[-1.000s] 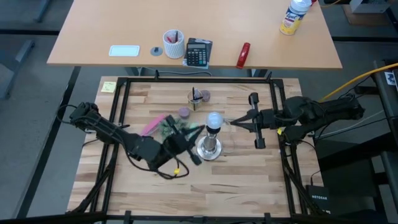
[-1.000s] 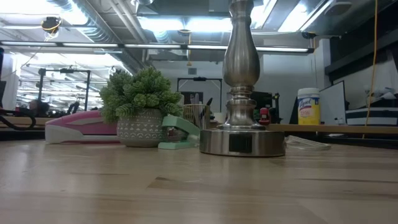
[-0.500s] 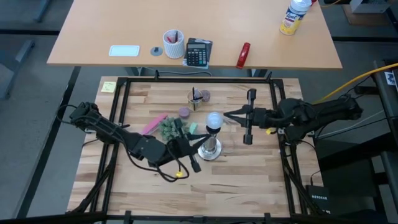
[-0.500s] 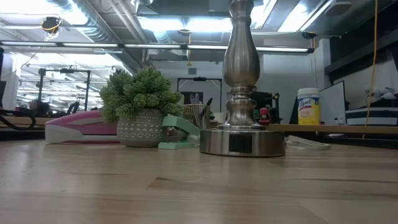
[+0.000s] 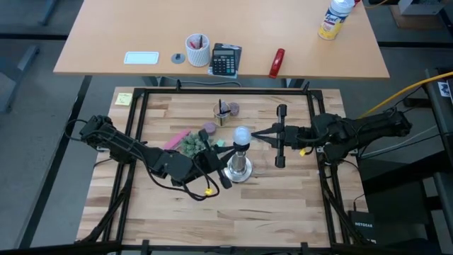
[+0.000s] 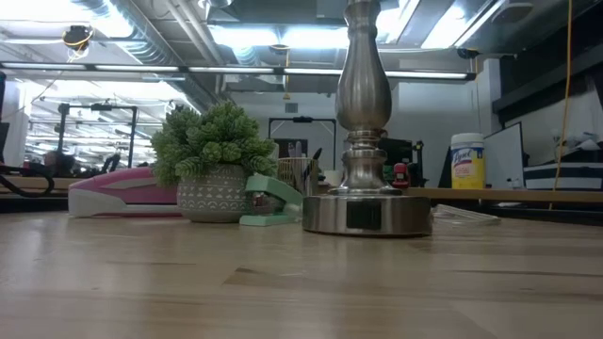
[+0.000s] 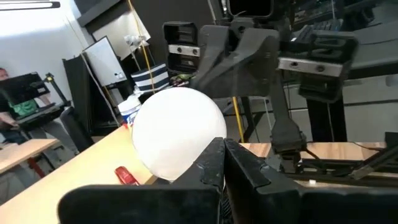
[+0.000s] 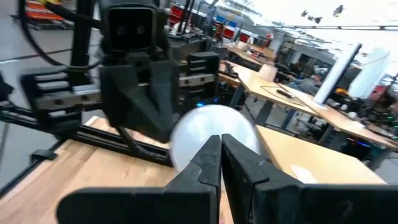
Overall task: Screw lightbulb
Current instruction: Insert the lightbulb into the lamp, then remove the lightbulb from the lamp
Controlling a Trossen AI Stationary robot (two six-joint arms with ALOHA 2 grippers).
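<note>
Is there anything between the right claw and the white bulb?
No. In the high view the right gripper points at the lightbulb with only bare tabletop showing in the short stretch between them.

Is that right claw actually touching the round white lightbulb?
Cannot tell. High view: right gripper reaches right beside the frosted white lightbulb; no contact or gap shows plainly.

Silver lamp stand [image 6: 366, 151] center frame on the wooden table [image 6: 283, 292], potted plant [image 6: 213, 162] left of it, pink stapler [image 6: 122, 193] far left, green clip [image 6: 270, 202] between plant and stand.
</note>
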